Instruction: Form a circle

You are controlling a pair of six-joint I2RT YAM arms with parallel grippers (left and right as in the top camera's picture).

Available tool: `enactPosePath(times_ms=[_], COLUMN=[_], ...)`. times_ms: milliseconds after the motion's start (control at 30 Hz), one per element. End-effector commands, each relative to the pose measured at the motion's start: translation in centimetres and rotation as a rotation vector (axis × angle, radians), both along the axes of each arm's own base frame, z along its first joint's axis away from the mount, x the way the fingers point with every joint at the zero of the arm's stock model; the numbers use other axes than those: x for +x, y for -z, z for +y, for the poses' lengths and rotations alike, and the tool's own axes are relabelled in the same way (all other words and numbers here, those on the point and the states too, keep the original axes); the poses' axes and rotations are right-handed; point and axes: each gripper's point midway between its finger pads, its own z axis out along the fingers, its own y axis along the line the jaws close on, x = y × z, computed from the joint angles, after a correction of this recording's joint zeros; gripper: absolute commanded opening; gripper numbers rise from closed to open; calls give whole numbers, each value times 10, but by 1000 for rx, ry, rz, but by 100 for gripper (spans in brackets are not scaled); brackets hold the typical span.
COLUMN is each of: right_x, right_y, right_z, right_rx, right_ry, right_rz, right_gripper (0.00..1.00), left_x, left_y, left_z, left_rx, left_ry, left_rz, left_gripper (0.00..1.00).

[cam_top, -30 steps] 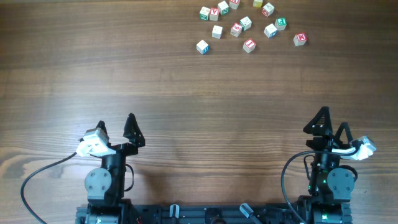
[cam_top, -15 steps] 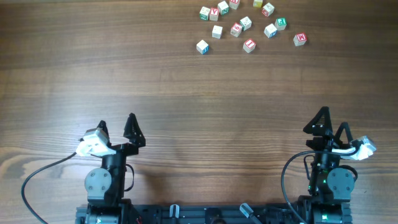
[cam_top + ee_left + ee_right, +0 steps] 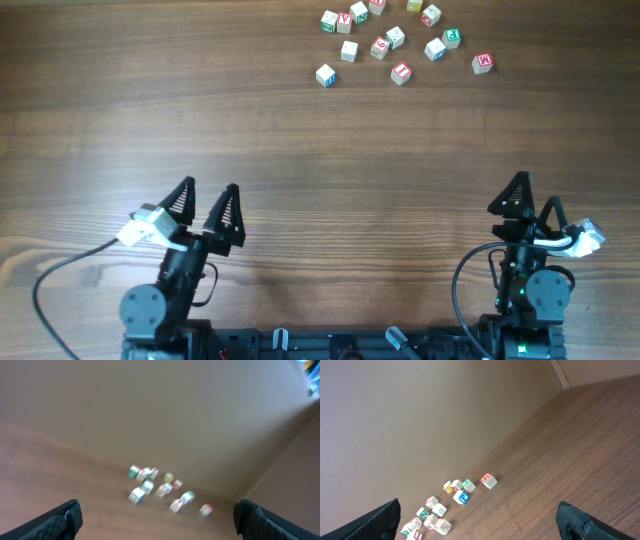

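Observation:
Several small whitish letter cubes lie scattered at the far edge of the table, from a blue-marked cube point(image 3: 325, 75) on the left to a red-marked cube point(image 3: 483, 63) on the right. They form a loose scatter; no circle shows. My left gripper point(image 3: 210, 186) is open and empty near the front left, far from the cubes. My right gripper point(image 3: 535, 190) is open and empty at the front right. In the left wrist view the cubes point(image 3: 160, 487) are blurred, far ahead of the gripper point(image 3: 157, 515). The right wrist view shows the blue P cube point(image 3: 461, 497) beyond its gripper point(image 3: 477, 515).
Bare wooden table point(image 3: 320, 150) stretches between the grippers and the cubes. A plain wall point(image 3: 420, 420) rises right behind the cube scatter. Cables trail from both arm bases at the front edge.
My left arm has turned and shifted: its fingers now sit further right and its base further left. The left wrist view is motion-blurred. The right arm and the cubes are unchanged.

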Motion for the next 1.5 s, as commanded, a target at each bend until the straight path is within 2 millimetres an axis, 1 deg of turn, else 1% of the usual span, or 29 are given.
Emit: enactPosePath(times_ms=[0, 100, 167, 367, 433, 467, 533, 567, 600, 633, 667, 733, 767, 833, 933, 1033, 1100, 1200, 1333, 1433, 1467], right_x=[0, 0, 0, 0, 0, 0, 0, 0, 0, 0, 0, 0, 0, 0, 0, 0, 0, 0, 0, 0, 0], right_y=[-3, -3, -3, -3, -2, -2, -2, -3, -3, -3, -2, -3, -3, -2, -2, -3, -3, -2, -3, -3, -2], right_z=[2, 2, 2, 2, 2, 2, 2, 2, 2, 2, 2, 2, 2, 2, 2, 2, 2, 2, 2, 2, 2], right_rx=[-14, -14, -13, -13, -14, -13, -14, -14, -13, -13, -13, -13, -13, -13, -13, -13, -13, -13, -14, -14, -13], right_ry=[-12, -12, -12, -12, -12, -12, -12, -12, -12, -12, -12, -12, -12, -12, -12, -12, -12, -12, -12, -12, -12], right_rz=[-8, -8, -8, -8, -8, -8, -8, -8, -8, -8, -8, -8, -8, -8, -8, -8, -8, -8, -8, -8, -8], right_gripper=[100, 99, 100, 100, 100, 100, 100, 100, 100, 100, 100, 100, 100, 99, 100, 100, 100, 100, 100, 100, 100], left_x=[-2, 13, 23, 76, 90, 96, 102, 101, 100, 100, 104, 108, 109, 113, 122, 134, 145, 161, 190, 214, 224], left_y=[-49, -71, -82, -127, -140, -145, -155, -155, -149, -138, -114, -102, -101, -105, -125, -136, -141, -146, -145, -133, -125], left_z=[-6, -12, -18, -35, -39, -43, -57, -66, -73, -76, -77, -78, -81, -85, -84, -76, -71, -69, -81, -92, -94], left_rx=[-14, -4, 0, 3, -3, -7, -16, -23, -33, -45, -69, -84, -91, -79, -56, -39, -28, -18, 14, 74, 113], left_ry=[41, 72, 110, 209, 231, 252, 352, 416, 468, 494, 493, 498, 523, 558, 554, 480, 412, 376, 375, 335, 298], left_rz=[-34, 6, 41, 202, 276, 312, 358, 382, 416, 462, 565, 610, 617, 578, 475, 431, 421, 414, 427, 472, 494], left_gripper=[100, 100, 99, 100, 100, 100, 100, 100, 100, 100, 100, 100, 100, 100, 100, 99, 100, 99, 98, 97, 96])
